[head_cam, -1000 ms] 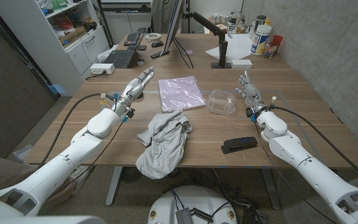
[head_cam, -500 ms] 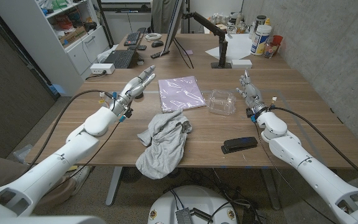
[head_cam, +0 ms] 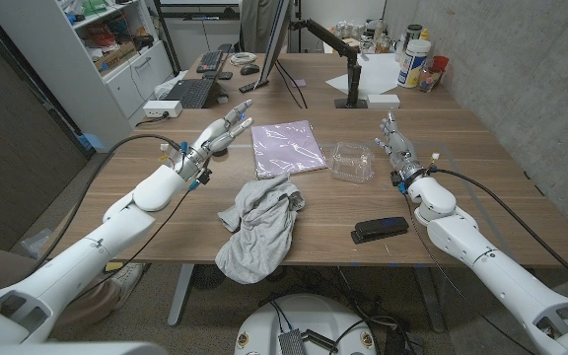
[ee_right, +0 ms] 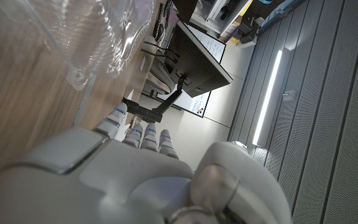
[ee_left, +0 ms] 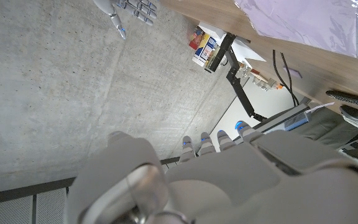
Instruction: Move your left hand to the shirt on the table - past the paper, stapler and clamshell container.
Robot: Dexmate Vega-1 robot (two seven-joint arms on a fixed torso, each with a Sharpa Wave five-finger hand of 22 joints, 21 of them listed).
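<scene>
wooden table [head_cam: 481, 187] (cluttered): paper [head_cam: 286, 146], clamshell container [head_cam: 350, 161], stapler [head_cam: 379, 230].

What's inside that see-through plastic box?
The clamshell container looks empty: through its clear lid only the wooden table shows. Glare on the plastic could hide something tiny.

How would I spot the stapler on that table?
Start at the wooden table and find the robot's right hand. Nearer the front edge, beside that arm, lies the stapler: small, flat and black, unlike the clear clamshell container or grey shirt.
</scene>
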